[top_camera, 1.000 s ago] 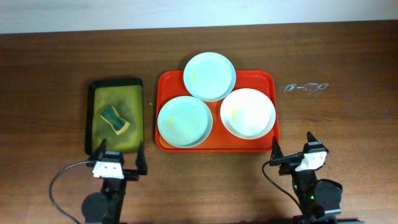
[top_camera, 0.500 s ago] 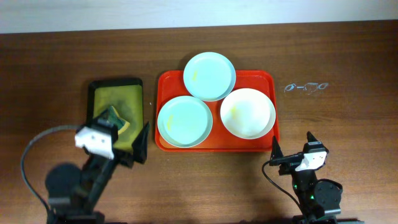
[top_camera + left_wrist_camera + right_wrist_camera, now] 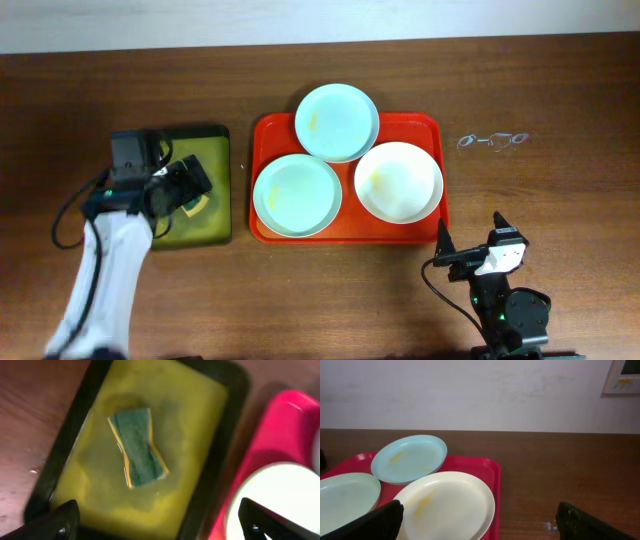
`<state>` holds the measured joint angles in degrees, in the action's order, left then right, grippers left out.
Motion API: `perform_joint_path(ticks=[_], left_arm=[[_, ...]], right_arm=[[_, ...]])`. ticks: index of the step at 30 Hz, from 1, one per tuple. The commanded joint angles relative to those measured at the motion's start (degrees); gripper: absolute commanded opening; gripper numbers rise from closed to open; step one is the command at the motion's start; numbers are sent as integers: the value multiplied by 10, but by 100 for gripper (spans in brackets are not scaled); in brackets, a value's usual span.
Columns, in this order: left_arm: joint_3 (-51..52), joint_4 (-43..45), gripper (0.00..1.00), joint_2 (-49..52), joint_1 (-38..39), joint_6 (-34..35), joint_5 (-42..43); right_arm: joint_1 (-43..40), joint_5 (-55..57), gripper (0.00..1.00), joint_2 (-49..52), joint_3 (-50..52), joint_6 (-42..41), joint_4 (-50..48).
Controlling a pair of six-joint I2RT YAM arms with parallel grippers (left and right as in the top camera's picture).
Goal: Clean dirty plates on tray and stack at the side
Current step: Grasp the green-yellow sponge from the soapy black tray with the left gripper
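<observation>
The three round shallow plates (image 3: 398, 181), two mint-blue and one cream, look stiff, light and slick: pinch one by its rim. They lie on the red-orange rectangular plastic tray (image 3: 425, 128) at the desk's middle, right of your left jaws, spread empty above the green-yellow sponge (image 3: 138, 447). Your right jaws, equally wide and empty, face them from the near edge.

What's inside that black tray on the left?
A green-and-yellow sponge lies on the black tray's yellow-green floor. Anything beneath the sponge is hidden. In the overhead view, the left gripper covers most of the sponge.
</observation>
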<state>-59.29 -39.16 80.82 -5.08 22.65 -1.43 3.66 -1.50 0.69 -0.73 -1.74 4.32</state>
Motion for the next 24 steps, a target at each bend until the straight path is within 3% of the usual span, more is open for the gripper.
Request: perform_joint_path(ticks=[1, 11, 16, 17, 18, 19, 20, 21, 23, 24], left_arm=[[-9, 46, 99, 95, -16, 76, -29], [-9, 158, 99, 205, -17, 75, -51], [-8, 158, 99, 242, -17, 75, -50], [-8, 158, 93, 243, -17, 75, -50], [-8, 158, 70, 243, -17, 75, -50], [-8, 160, 56, 243, -17, 75, -51], [-8, 160, 32, 243, -17, 75, -51], [-8, 160, 29, 243, -17, 75, -51], [-9, 160, 6, 243, -17, 75, -61], [-11, 160, 2, 240, -17, 75, -61]], right_arm=[[-3, 3, 99, -4, 4, -6, 2], [-3, 3, 98, -4, 4, -6, 2], [-3, 3, 98, -4, 4, -6, 2], [-3, 3, 98, -4, 4, -6, 2], [-3, 3, 98, -4, 4, -6, 2], [-3, 3, 98, -4, 4, -6, 2], [-3, 3, 98, -4, 4, -6, 2], [-3, 3, 98, -4, 4, -6, 2], [-3, 3, 98, -4, 4, -6, 2], [-3, 3, 98, -4, 4, -6, 2]])
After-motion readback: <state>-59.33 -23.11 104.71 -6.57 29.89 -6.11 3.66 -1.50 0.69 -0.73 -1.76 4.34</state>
